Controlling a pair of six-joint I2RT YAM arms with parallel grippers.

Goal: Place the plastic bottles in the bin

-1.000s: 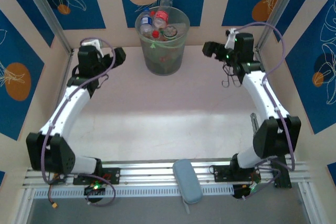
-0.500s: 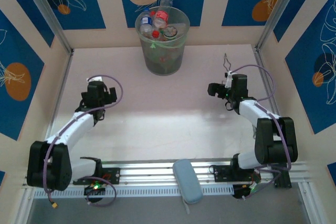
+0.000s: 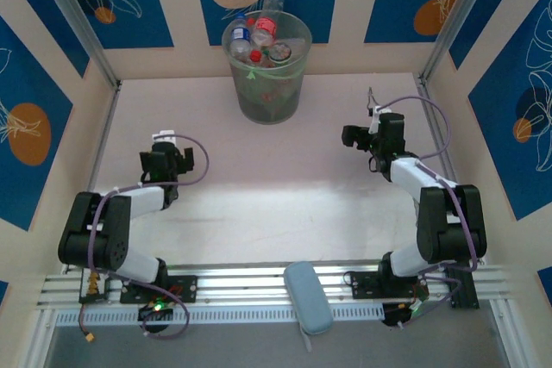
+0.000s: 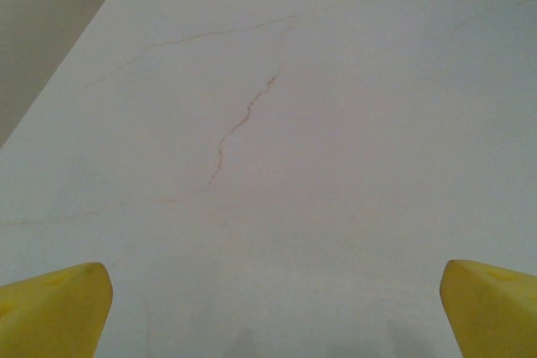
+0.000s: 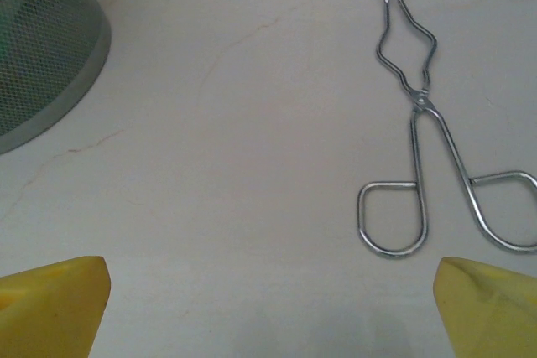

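The bin (image 3: 267,71), a translucent grey-green bucket, stands at the table's far middle, and its lower wall (image 5: 42,48) fills the upper left corner of the right wrist view. Several plastic bottles (image 3: 257,36) with red and blue labels are piled inside it up to the rim. My left gripper (image 3: 181,165) is folded back over the left half of the table, open (image 4: 273,308) above bare tabletop. On the right side, my right gripper (image 3: 354,137) is open (image 5: 273,303) with nothing between its yellow fingertips (image 5: 59,299).
Thin metal wire tongs (image 5: 419,115) lie flat on the table just ahead and right of my right gripper, and they show as tongs (image 3: 373,102) near the right wall. A grey-blue oblong pad (image 3: 308,297) rests on the front rail between the arm bases.
Both arms have pulled back from beside the bin and folded towards their bases. The tongs now lie uncovered on the table.
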